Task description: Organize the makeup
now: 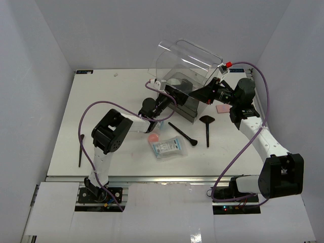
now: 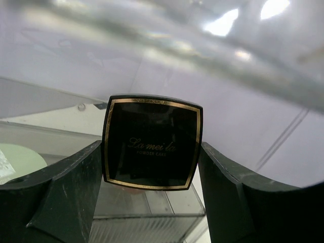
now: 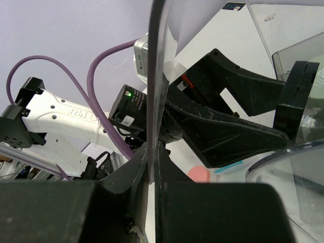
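**Placement step, overhead and wrist views.** The left gripper (image 2: 151,157) is pinching a black square powder compact (image 2: 152,143) by two opposite edges, its fingers spread to the compact's full width. It is holding the compact under the raised clear lid (image 1: 187,58), at the mouth of the clear organizer box (image 1: 188,112). The compact is not touching the box floor. The right gripper (image 3: 153,157) is pressing its fingers together on the lid's thin edge, propping it open.

A fan brush (image 1: 206,121), a slim black brush (image 1: 183,134), two sachets (image 1: 167,147), a round pink puff (image 1: 153,137) and a square pink puff (image 1: 223,108) are lying on the table near the box. Another thin brush (image 1: 79,152) is lying well apart at the left.

With this many items lying outside the box, the task is judged to be in its early part. The next move is calling for the compact to be lowered into a free compartment and released, with the lid held up meanwhile.
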You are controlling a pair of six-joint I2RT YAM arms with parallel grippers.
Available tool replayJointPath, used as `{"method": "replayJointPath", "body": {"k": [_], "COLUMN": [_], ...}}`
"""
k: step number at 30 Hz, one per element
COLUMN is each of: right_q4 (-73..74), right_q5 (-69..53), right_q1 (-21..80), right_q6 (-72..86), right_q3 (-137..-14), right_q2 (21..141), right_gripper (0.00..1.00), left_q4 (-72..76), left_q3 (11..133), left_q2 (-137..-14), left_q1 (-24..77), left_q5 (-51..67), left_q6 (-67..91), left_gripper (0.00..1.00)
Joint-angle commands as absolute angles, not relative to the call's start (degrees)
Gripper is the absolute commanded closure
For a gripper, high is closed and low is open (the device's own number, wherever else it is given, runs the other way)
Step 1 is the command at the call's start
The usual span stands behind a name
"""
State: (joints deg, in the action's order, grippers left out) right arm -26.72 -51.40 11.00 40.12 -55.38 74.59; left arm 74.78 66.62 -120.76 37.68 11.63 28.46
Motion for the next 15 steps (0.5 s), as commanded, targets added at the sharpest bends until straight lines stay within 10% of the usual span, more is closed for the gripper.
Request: {"method": "replayJointPath", "body": {"k": [1,15], "right_q4": [-32.9,-33.0], "right_q5": [-55.4,-55.2], "right_q1": [12.0,12.0], "right_q6": [39.7,39.6], "right_q3": [-57.1,-57.0], "right_q2": [71.3,70.9], "right_gripper": [0.92,0.91], "left_q4": [74.1,69.8], "left_q3": [69.8,70.6], "left_q2": [-120.1,-120.9], "left_q1": [39.0,40.2], "left_q5": [8.0,4.0], "left_q6": [23.4,20.1], "left_gripper": [0.70,0.39]}}
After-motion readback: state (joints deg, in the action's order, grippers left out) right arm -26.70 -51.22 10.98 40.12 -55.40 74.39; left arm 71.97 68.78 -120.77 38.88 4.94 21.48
